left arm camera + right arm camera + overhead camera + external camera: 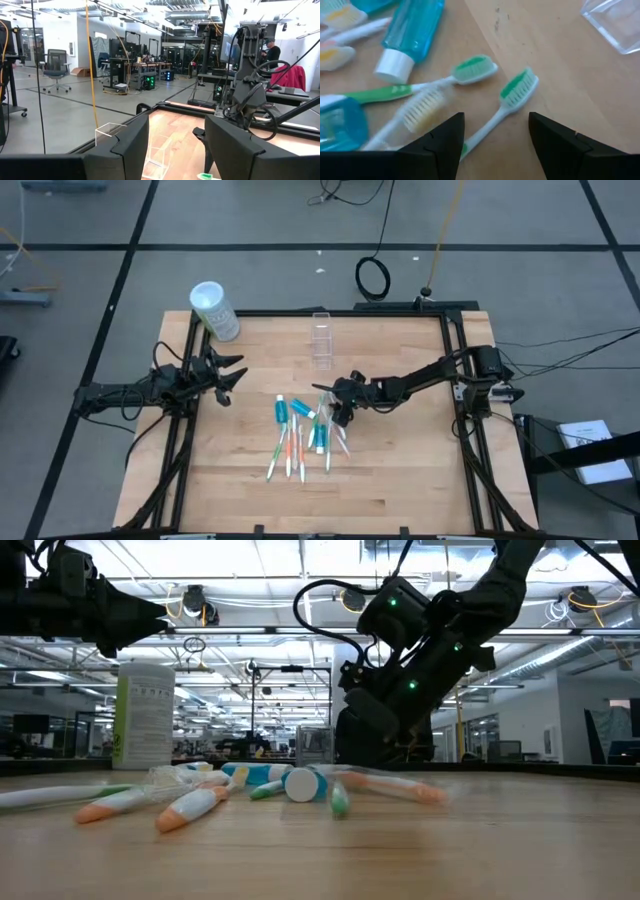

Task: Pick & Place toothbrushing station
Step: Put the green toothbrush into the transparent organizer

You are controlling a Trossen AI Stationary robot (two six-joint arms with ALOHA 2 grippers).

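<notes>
Left gripper [228, 373] parked at table's [400, 470] left edge, jaws apart, empty. Toothbrushes [290, 452] and mouthwash bottles [281, 410] heaped mid-table. Right gripper [333, 406] low over heap's right side, jaws spread, green-bristled toothbrush [512, 95] lying between them, ungripped. Clear cup [321, 340] lying behind.

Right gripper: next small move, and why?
Probably lower straight down and close on the green-bristled toothbrush. The right gripper hangs open with that brush's neck between its fingers, nothing held yet. The clear cup lies beyond the pile; the left gripper waits at the table's left edge.
</notes>
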